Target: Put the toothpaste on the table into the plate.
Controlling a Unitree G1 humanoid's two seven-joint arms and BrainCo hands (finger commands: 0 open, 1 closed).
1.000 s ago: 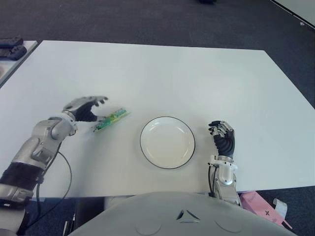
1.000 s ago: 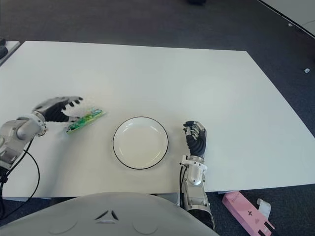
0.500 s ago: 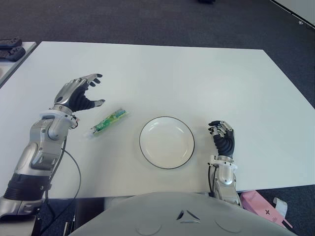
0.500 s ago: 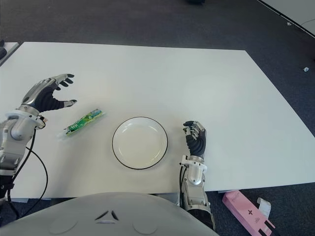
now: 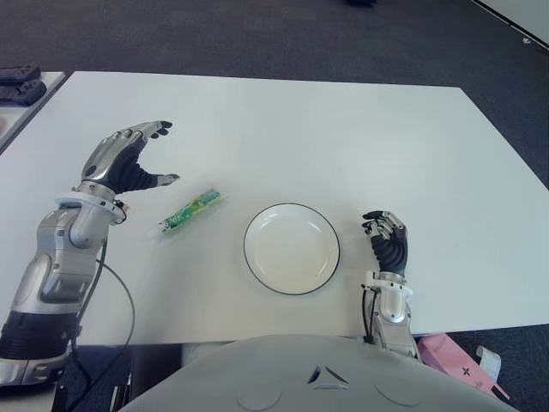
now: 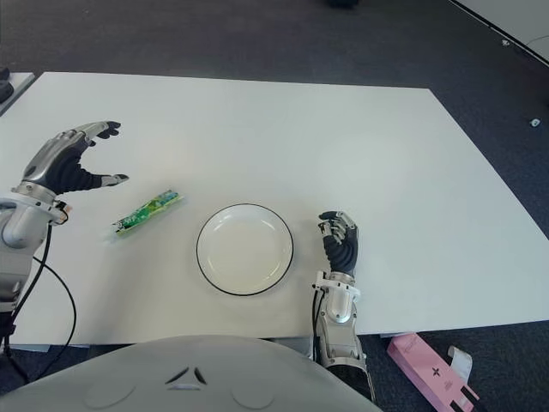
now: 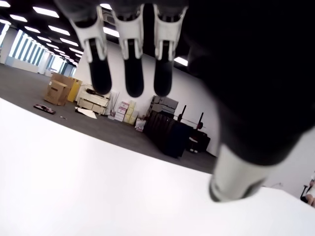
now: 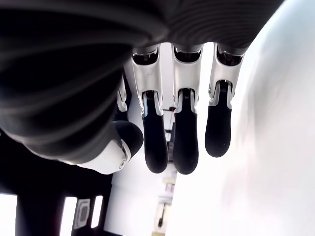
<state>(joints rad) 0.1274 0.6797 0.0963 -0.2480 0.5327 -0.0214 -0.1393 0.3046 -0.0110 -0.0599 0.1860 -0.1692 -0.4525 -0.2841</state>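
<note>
A green toothpaste tube [image 5: 190,211] lies flat on the white table [image 5: 283,129], left of a white plate [image 5: 292,248] with a dark rim, which holds nothing. My left hand [image 5: 129,163] hovers up and to the left of the tube, its fingers spread and holding nothing. The left wrist view shows its fingers [image 7: 126,69] over bare table and the room beyond, with no tube in sight. My right hand [image 5: 388,240] shows just right of the plate near the front edge, fingers curled in and empty.
A pink box [image 5: 455,356] lies on the floor beyond the table's front right corner. Dark items [image 5: 19,81] sit on another surface at the far left. Dark carpet surrounds the table.
My left hand has lifted from beside the toothpaste tube with fingers opening. The tube stays on the table. The right hand has not moved.
</note>
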